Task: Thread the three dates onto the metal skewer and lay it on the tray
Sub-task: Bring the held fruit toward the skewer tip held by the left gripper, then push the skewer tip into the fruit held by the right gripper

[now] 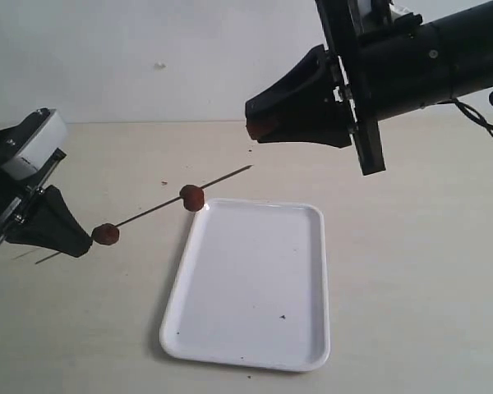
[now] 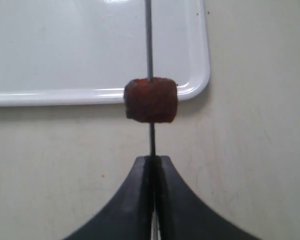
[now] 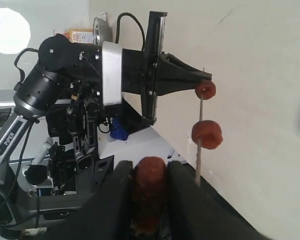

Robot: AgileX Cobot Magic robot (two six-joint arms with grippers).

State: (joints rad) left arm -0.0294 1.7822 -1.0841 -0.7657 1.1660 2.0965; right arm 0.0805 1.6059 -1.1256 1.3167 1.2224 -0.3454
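Note:
My left gripper is shut on the metal skewer, holding it at a slant above the table. Two dates are threaded on it: one just past the fingertips, the other further along, over the corner of the white tray. The skewer's free tip points up and to the right. My right gripper hangs above and beyond that tip, shut on the third date. In the right wrist view both threaded dates show on the skewer.
The tray lies flat on the pale table with a few dark specks on it. A short piece of the skewer sticks out behind my left gripper. The right arm's black body fills the upper right.

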